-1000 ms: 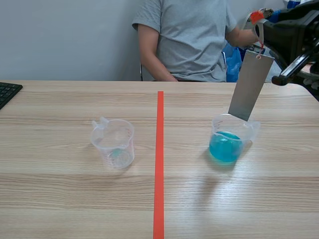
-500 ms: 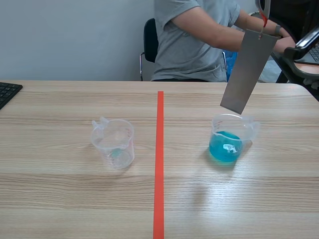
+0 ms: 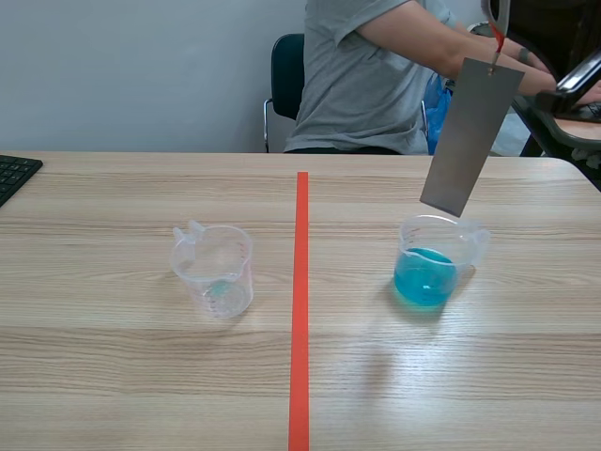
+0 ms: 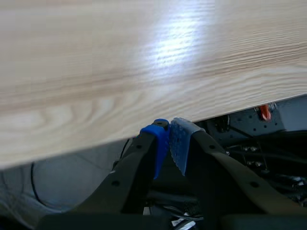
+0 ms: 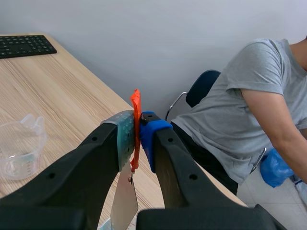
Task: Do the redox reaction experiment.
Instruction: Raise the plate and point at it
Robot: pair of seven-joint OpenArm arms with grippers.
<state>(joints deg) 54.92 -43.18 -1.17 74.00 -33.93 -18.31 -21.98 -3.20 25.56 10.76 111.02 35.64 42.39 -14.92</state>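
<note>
1. Clamped in the right claw point(image 5: 137, 128): an orange-red tie point(image 5: 135, 103), with a grey metal plate point(image 3: 470, 136) dangling from it.
2. Hanging tilted over the measuring cup of blue liquid point(image 3: 430, 268), lower edge just above its rim, clear of the liquid.
3. Across the tape line point(image 3: 300, 310) from that cup: a clear measuring cup point(image 3: 215, 271), nearly empty, upright.
4. Left claw point(image 4: 169, 139) pinched closed on nothing, a little above tabletop height, at the near edge.

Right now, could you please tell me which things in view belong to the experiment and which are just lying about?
Job: right gripper, shut on the orange strap; metal plate hanging from it; beaker of blue liquid; clear beaker, probably.
Lying about: keyboard; chair.
</note>
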